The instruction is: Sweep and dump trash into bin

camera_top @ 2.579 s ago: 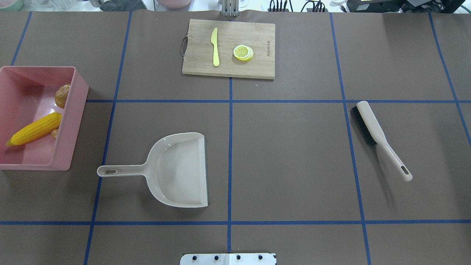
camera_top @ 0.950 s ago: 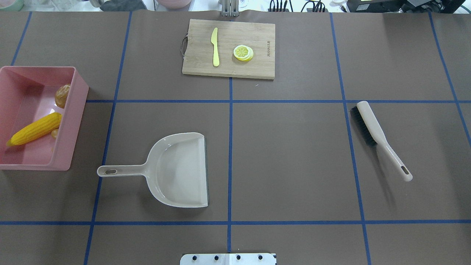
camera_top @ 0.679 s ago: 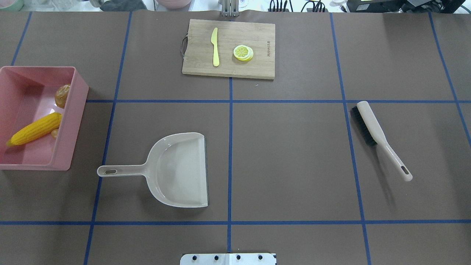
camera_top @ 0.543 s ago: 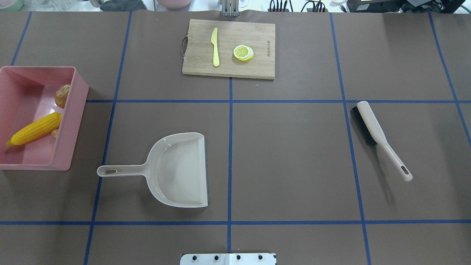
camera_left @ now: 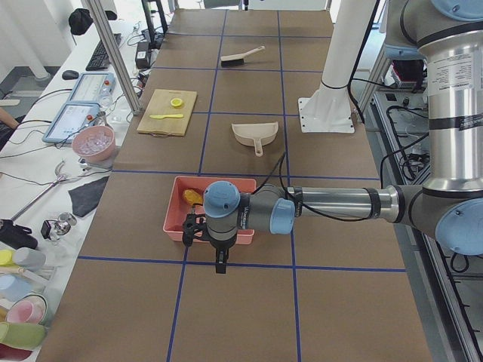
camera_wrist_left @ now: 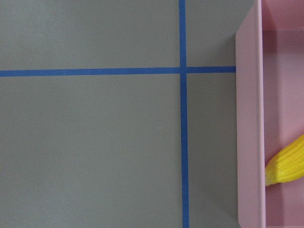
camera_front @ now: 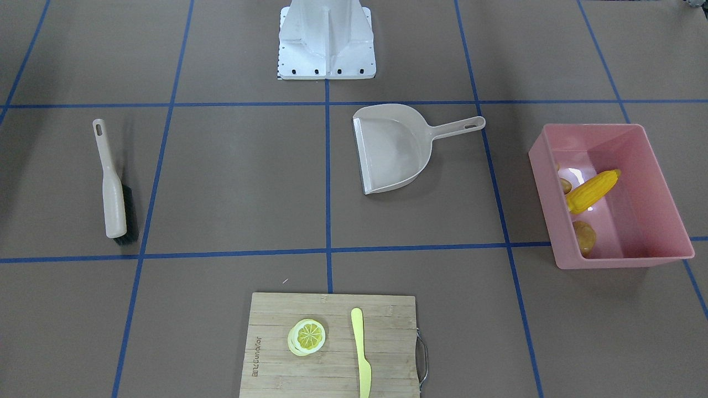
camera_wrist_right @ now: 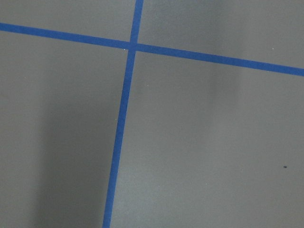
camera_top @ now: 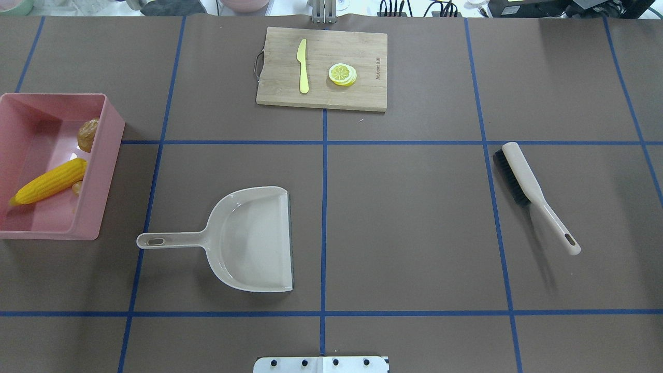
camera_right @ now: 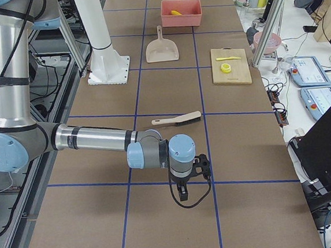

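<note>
Still unmoved, corn cob (camera_top: 49, 181) and potato (camera_top: 88, 134) lie in bin (camera_top: 103, 171)

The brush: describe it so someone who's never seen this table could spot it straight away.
On the brown table with blue tape lines, look to the robot's right, the end opposite the pink bin. The brush lies alone there. It is beige like the dustpan, but long and narrow, with black bristles along one side.

Wide gap separates dustpan (camera_top: 254, 243) from brush (camera_top: 522, 178); bin (camera_top: 101, 171) open-topped
</note>
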### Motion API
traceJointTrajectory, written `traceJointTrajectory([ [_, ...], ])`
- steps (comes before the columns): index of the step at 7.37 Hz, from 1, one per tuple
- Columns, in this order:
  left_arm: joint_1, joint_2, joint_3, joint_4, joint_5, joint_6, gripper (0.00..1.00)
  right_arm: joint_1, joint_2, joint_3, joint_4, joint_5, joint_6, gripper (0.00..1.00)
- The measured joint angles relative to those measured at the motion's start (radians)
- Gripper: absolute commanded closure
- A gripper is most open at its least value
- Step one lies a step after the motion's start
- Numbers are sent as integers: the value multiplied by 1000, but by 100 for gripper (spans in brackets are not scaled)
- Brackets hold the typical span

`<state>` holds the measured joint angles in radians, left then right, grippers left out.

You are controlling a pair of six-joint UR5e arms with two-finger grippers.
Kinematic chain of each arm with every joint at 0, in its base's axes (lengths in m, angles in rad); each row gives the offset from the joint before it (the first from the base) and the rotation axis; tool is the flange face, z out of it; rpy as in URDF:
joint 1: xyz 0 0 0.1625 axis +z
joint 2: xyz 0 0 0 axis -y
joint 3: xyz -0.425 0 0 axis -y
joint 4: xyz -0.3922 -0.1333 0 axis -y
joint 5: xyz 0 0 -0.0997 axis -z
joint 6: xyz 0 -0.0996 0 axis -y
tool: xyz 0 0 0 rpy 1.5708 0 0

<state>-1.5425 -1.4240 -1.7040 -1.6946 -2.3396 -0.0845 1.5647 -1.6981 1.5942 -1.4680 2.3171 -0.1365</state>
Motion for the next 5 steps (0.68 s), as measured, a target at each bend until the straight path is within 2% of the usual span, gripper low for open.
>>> traceJointTrajectory([
  [5, -3, 6, -1, 2, -30, 1, 1, 0, 0, 0, 0, 1, 0, 0],
])
